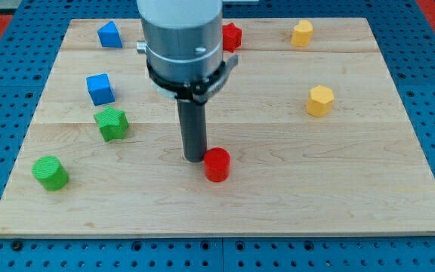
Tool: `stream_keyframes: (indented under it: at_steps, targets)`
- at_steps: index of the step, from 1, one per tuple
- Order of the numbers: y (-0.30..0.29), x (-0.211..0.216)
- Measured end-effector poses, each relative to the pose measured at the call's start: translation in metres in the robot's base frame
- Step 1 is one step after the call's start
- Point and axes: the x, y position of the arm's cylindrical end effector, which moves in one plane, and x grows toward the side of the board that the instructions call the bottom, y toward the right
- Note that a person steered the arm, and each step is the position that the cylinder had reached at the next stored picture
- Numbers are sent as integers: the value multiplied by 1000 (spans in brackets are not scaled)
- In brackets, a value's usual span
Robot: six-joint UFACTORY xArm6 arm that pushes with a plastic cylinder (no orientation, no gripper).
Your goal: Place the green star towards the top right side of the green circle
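The green star lies on the wooden board at the view's left. The green circle is a green cylinder below and to the left of the star, near the board's bottom left. My tip rests on the board at the middle, well to the right of the star and touching or just beside the left of a red cylinder.
A blue cube sits just above the green star. A blue block is at the top left. A red star is partly hidden behind the arm. Two yellow blocks sit at top right and right.
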Motion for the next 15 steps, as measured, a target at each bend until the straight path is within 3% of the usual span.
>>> stream_keyframes:
  at_steps: [2,4,5,6,7,10,12,15]
  targets:
    - [92,23]
    - [58,102]
    - [78,66]
    - [138,32]
    - [123,35]
    - [-40,-43]
    - [-72,-92]
    - [-190,-84]
